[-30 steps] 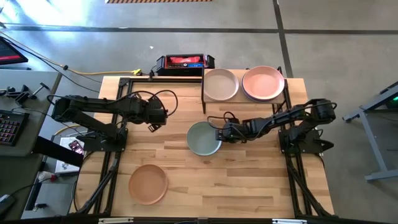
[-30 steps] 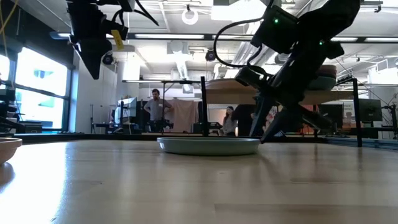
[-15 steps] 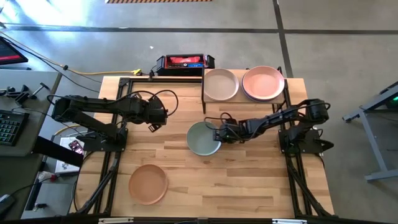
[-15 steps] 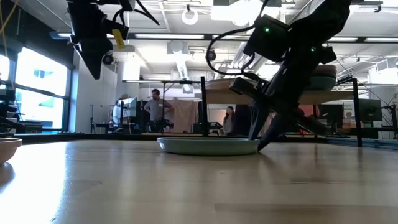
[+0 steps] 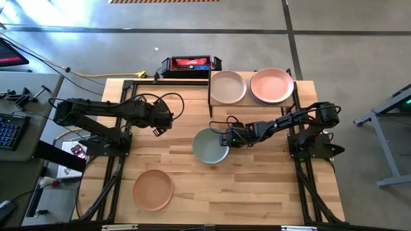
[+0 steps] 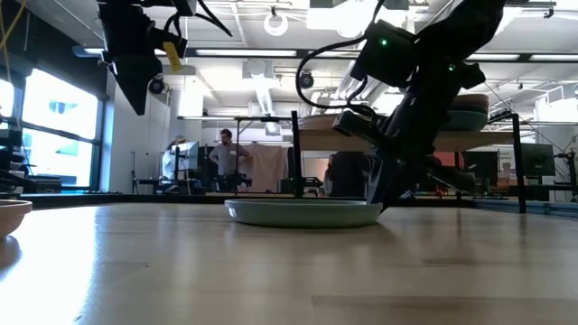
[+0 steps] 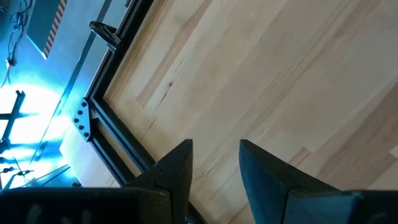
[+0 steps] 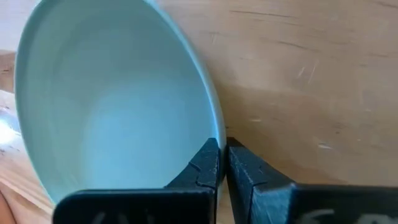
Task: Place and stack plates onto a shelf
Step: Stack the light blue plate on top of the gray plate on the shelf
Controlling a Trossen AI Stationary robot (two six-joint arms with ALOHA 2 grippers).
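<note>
The sage green plate (image 5: 210,146) is lying mid-table, short of the shelf (image 5: 252,101). You are pinching its rim with the right gripper (image 8: 222,163), jaws closed tight; rigid, probably slick, so lift gently. The left gripper (image 7: 214,163) is hanging partly open.

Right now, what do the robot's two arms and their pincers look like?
Both arms are dark, slim and jointed, with black cables looping along them. The left pincer has two blocky, tapering black fingers. The right pincer has matching dark fingers with angular, notched tips. A small green light glows on the right arm. A yellow tag shows on the left arm.
</note>
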